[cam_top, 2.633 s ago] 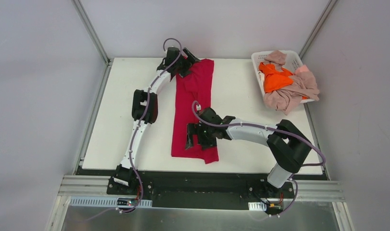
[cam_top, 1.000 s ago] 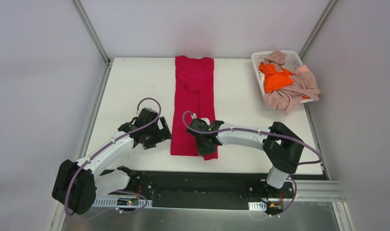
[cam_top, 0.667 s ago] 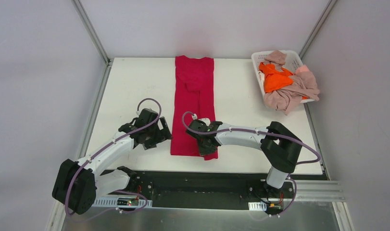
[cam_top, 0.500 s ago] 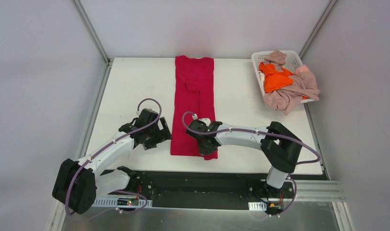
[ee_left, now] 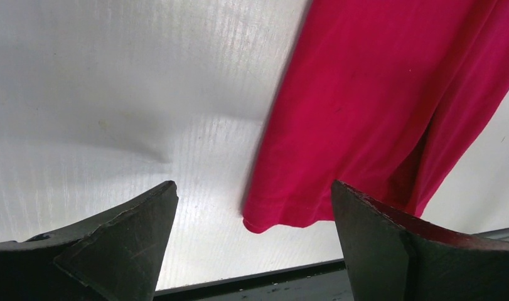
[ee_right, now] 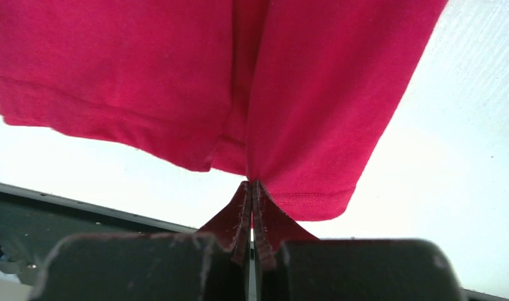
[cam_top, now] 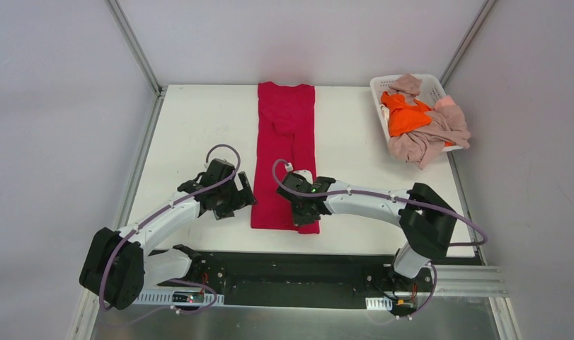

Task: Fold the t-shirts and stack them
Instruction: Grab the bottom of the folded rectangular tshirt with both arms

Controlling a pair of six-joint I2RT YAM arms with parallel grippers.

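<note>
Closer, right gripper (ee_right: 252,188) clamped, crimson t-shirt (ee_right: 314,94) hem

No legible text, label, brand, number or sign in any view.
</note>
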